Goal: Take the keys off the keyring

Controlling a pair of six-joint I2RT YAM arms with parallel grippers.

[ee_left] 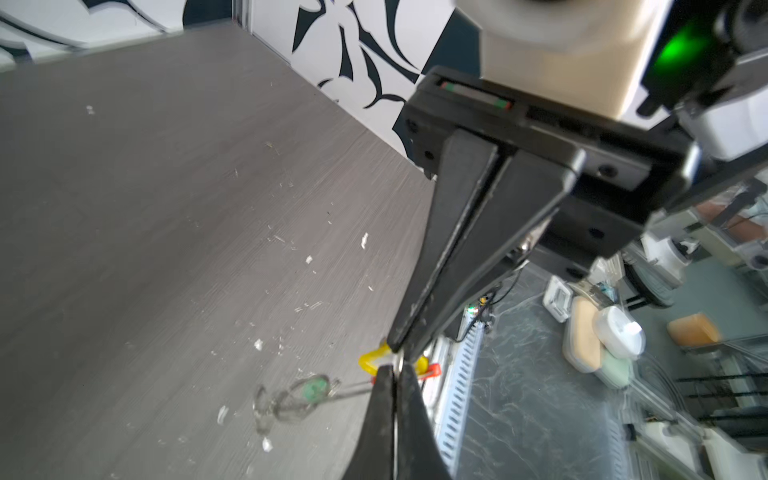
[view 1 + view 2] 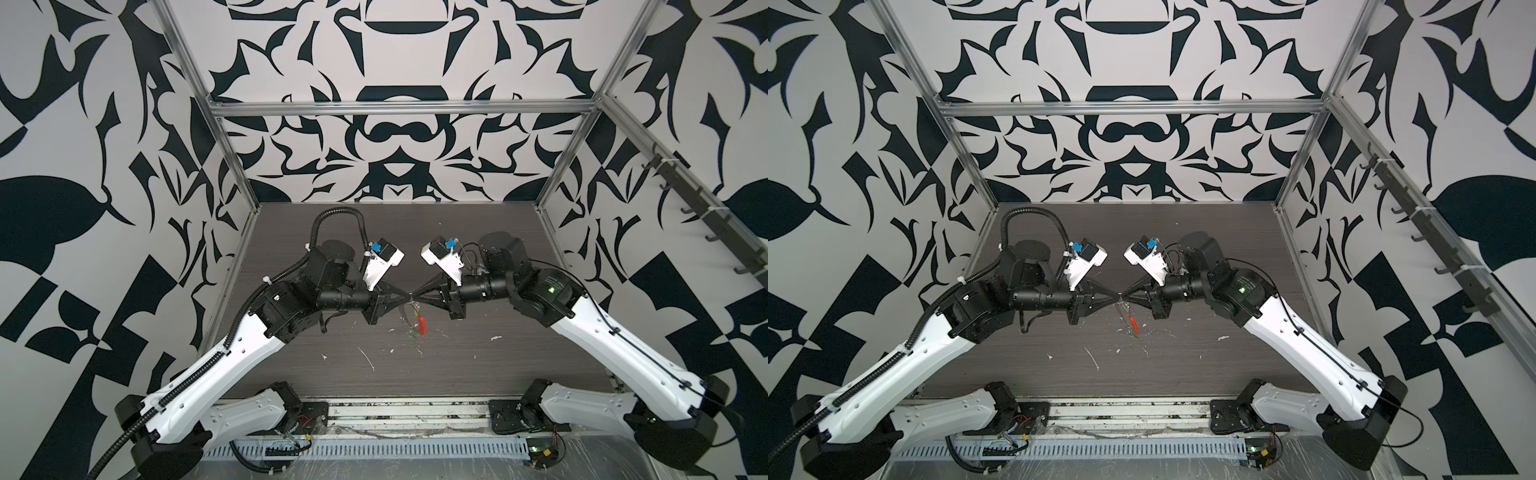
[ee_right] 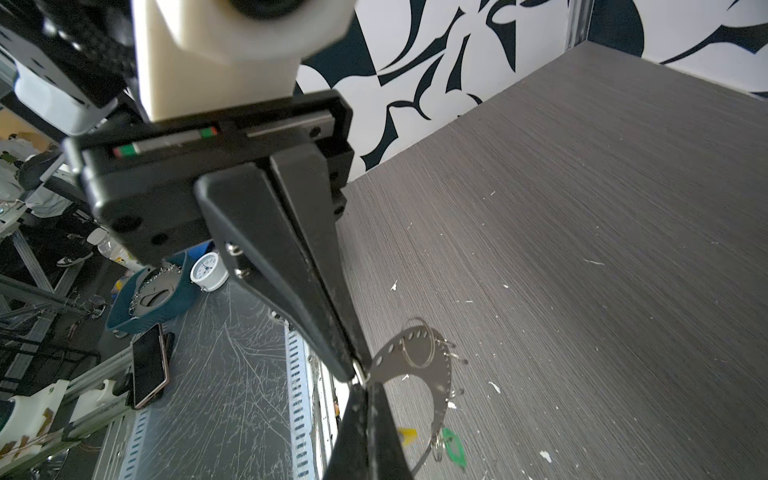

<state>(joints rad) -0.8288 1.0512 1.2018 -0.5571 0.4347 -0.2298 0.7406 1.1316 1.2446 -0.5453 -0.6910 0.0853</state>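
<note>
The keyring (image 3: 419, 361), a thin grey hoop dotted with holes, hangs in the air above the table. Its red key hangs low in both top views. My left gripper (image 2: 407, 295) and right gripper (image 2: 414, 296) meet tip to tip at the hoop's upper end. Both are shut and pinch the thin metal there. In the right wrist view the left gripper's fingertips (image 3: 353, 365) touch my right gripper (image 3: 365, 386). A yellow key (image 3: 407, 434) and a green key (image 3: 453, 446) dangle from the hoop's lower part. The left wrist view shows the yellow key (image 1: 370, 359) just behind my left gripper (image 1: 397, 368).
White scraps (image 2: 368, 359) and flecks lie scattered on the dark wood table (image 2: 478, 365) below the hoop. Patterned walls and metal frame posts (image 2: 232, 166) close in the left, right and back. A slotted cable duct (image 2: 374, 451) runs along the front edge.
</note>
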